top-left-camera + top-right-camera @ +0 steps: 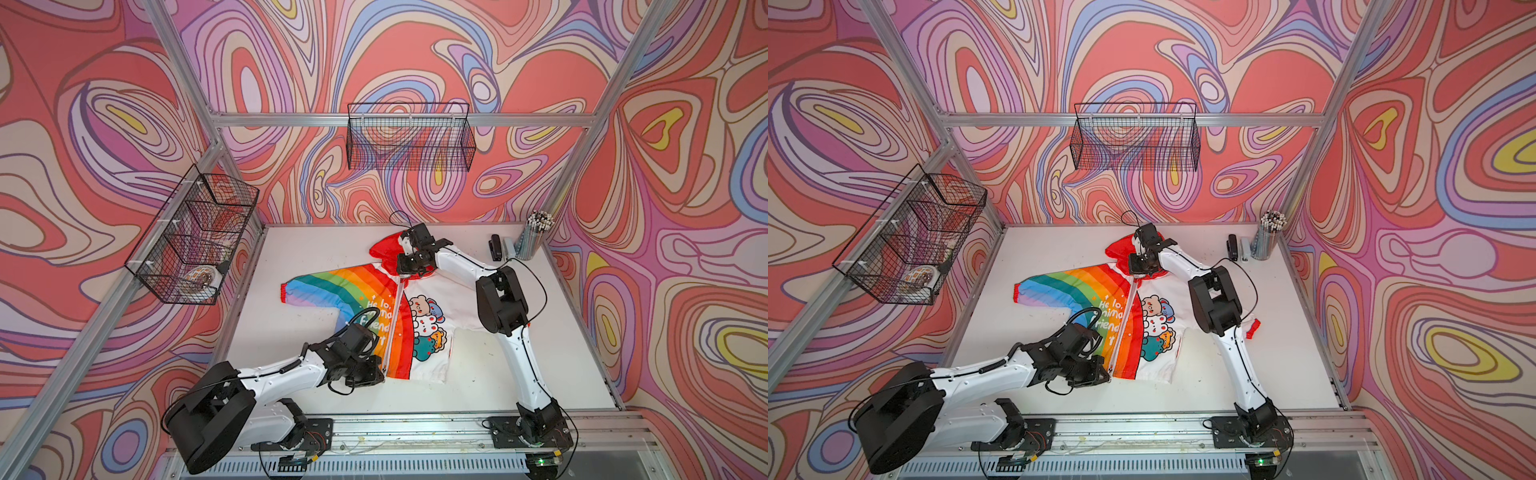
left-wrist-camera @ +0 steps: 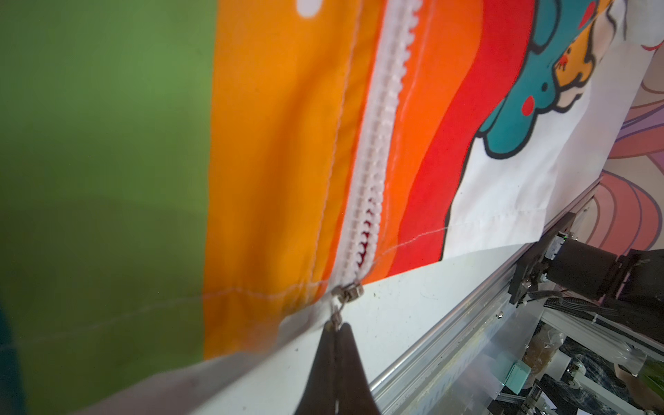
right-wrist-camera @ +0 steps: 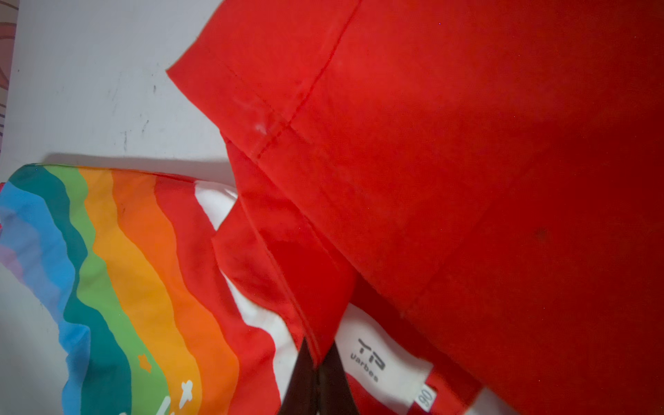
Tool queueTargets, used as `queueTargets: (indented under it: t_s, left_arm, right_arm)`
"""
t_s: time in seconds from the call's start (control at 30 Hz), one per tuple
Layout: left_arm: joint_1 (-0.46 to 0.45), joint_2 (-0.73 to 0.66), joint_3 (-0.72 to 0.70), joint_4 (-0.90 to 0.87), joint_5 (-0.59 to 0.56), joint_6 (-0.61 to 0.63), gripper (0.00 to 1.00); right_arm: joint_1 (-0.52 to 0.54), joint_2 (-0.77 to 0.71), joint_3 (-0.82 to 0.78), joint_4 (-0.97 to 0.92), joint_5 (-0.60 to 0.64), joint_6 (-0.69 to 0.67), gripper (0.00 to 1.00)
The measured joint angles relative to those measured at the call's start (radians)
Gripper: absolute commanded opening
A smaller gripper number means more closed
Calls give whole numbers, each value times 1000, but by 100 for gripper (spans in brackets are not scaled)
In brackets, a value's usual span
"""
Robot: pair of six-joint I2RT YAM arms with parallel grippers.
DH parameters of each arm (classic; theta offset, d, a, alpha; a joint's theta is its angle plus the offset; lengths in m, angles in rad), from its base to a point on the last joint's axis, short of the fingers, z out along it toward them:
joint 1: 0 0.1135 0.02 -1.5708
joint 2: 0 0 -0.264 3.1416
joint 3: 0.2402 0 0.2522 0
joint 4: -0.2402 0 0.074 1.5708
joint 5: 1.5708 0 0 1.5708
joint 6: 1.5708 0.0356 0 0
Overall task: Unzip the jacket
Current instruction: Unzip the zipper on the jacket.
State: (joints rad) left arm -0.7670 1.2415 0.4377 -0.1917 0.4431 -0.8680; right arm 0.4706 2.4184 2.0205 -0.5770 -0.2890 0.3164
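Thin child's jacket (image 1: 374, 299), rainbow-striped and white, lies flat on the white worktop (image 1: 316, 253). Left tool (image 2: 337, 332) pinches the silver zipper pull (image 2: 336, 316) at the hem; right tool (image 3: 316, 355) clamps the red collar edge (image 3: 284, 280). Judgement: closing stage; next, part the 2 halves.

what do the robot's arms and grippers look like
Both the left arm and right arm have white link shells with bulky black joint housings and black bases. Thin black cables loop along each; the left also carries a ribbed black hose. The left gripper and right gripper have dark fingers tapering to narrow tips.
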Motion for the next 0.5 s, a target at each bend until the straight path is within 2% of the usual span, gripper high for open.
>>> queueTargets:
  t_s: [0.5]
  left_arm:
    - [-14, -26, 0, -26, 2, 0, 0]
  right_arm:
    - [2, 3, 45, 2, 25, 19, 0]
